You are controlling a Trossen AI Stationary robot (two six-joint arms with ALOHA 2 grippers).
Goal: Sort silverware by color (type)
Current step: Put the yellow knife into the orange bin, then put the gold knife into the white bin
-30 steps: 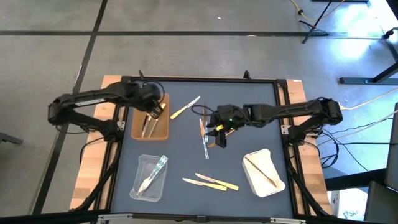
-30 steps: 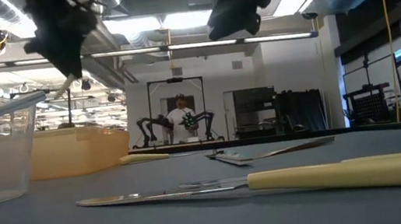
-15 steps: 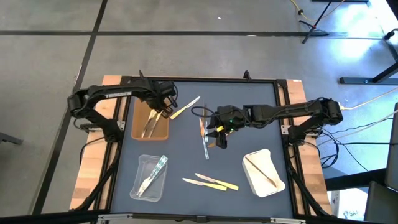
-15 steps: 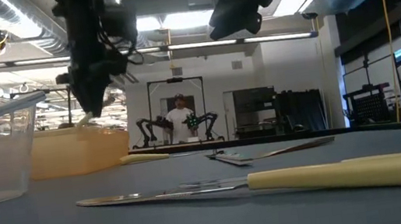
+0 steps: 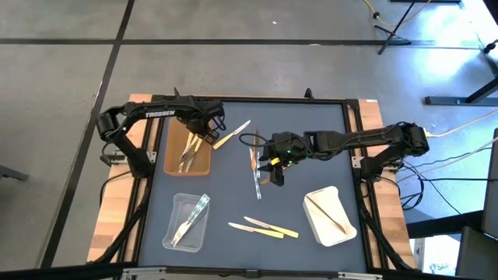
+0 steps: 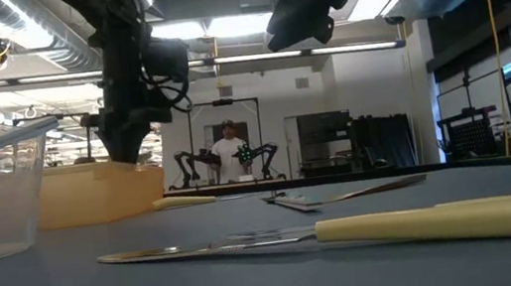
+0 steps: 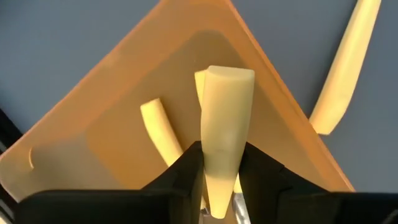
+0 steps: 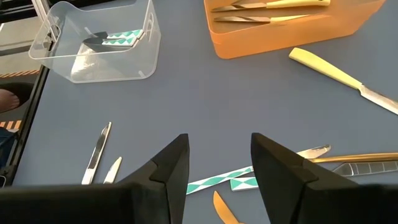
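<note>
**Speaker one:** Claws first: what do we see at the left gripper [image 7: 221, 180]?

**Speaker two:** We see its two dark fingers [image 7: 183, 171] pinched on the pale yellow plastic handle of a utensil [image 7: 225, 134]. It hangs over the brown rectangular tray [image 5: 187, 151] at the table's left rear, near the tray's back right corner. Inside that tray lie more yellow-handled utensils [image 5: 187, 155].

**Speaker one:** And the right gripper [image 8: 217, 165]?

**Speaker two:** We find its jaws parted with nothing between them, hovering above the middle of the dark blue table [image 5: 233, 175]. Just under it lie a metal utensil with a green-and-white patterned handle [image 8: 224, 180], a silvery utensil [image 8: 314, 151] and a thin gold-coloured metal one [image 8: 221, 208].

**Speaker one:** Where is the remaining silverware?

**Speaker two:** One yellow-handled knife [image 5: 231, 134] lies on the table just right of the brown tray. Two or three more yellow-handled pieces [image 5: 263, 228] lie at the front centre. A clear rectangular tray [image 5: 187, 223] at front left holds metal utensils [image 5: 192, 216] with green-and-white patterned handles. A white rectangular tray [image 5: 331, 215] at front right holds a wooden stick-like piece [image 5: 327, 213].
</note>
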